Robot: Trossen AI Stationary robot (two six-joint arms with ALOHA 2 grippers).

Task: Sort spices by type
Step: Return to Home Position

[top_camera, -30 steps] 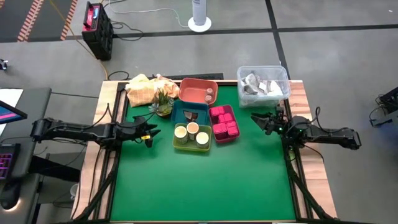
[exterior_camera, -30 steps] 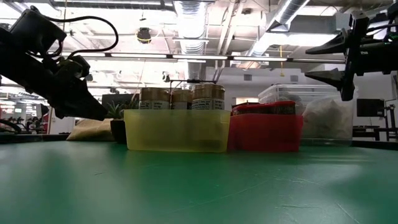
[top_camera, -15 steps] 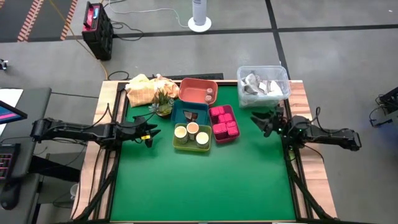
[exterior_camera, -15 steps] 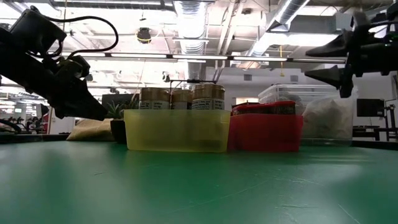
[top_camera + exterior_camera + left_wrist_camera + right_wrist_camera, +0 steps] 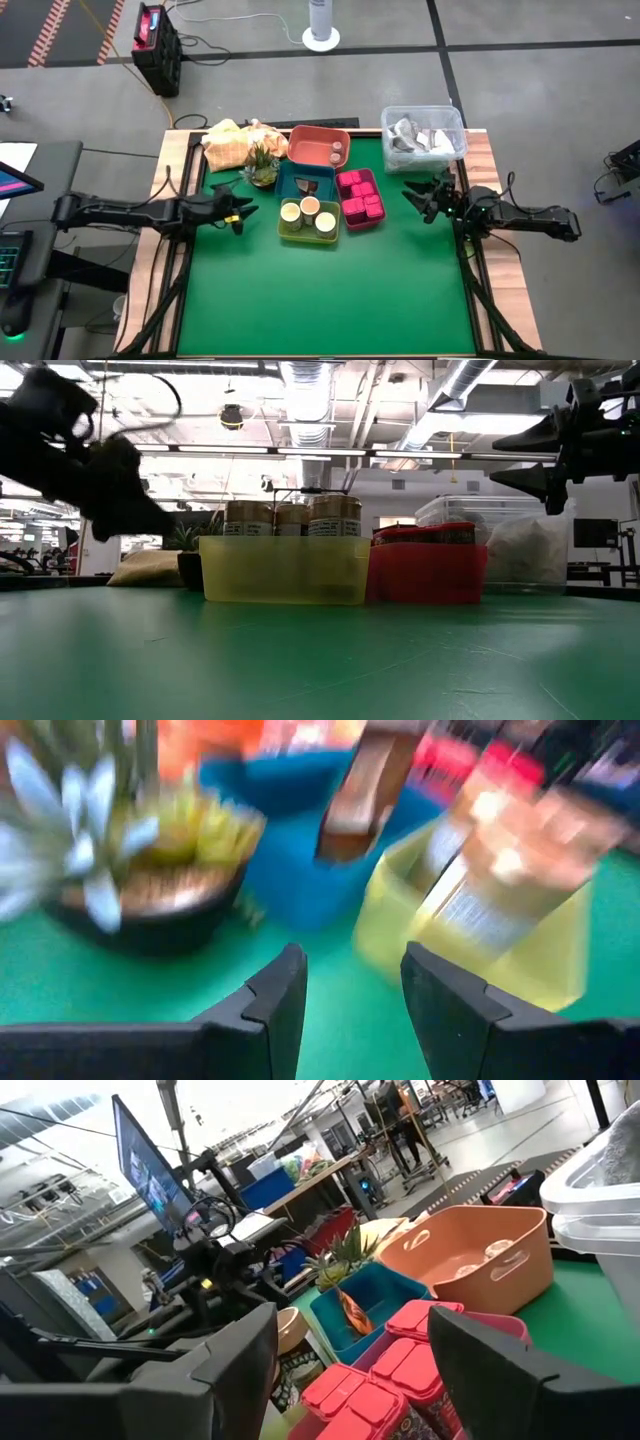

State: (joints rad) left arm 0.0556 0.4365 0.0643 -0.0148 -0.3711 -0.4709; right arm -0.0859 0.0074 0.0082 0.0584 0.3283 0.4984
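Three round tan jars (image 5: 308, 213) stand in a yellow-green tray (image 5: 296, 233), also seen in the low view (image 5: 290, 518). Magenta square blocks (image 5: 361, 195) fill a magenta tray (image 5: 372, 1392). A brown lump (image 5: 307, 184) lies in a blue tray (image 5: 289, 180), and two small items (image 5: 336, 149) sit in an orange tray (image 5: 315, 134). My left gripper (image 5: 240, 212) hovers open left of the jar tray, facing the jars (image 5: 500, 870). My right gripper (image 5: 421, 195) hovers open right of the magenta tray, above the table (image 5: 545, 455).
A small potted plant (image 5: 263, 166) stands beside the blue tray, close to my left gripper (image 5: 350, 992). A tan bag (image 5: 232, 143) lies at the far left, and a clear bin (image 5: 423, 133) stands at the far right. Green mat (image 5: 330, 290) spreads toward the near edge.
My right gripper has turned about its wrist, staying open. My left arm has lifted slightly and shows blurred in the low and wrist views. The trays and spices have kept still.
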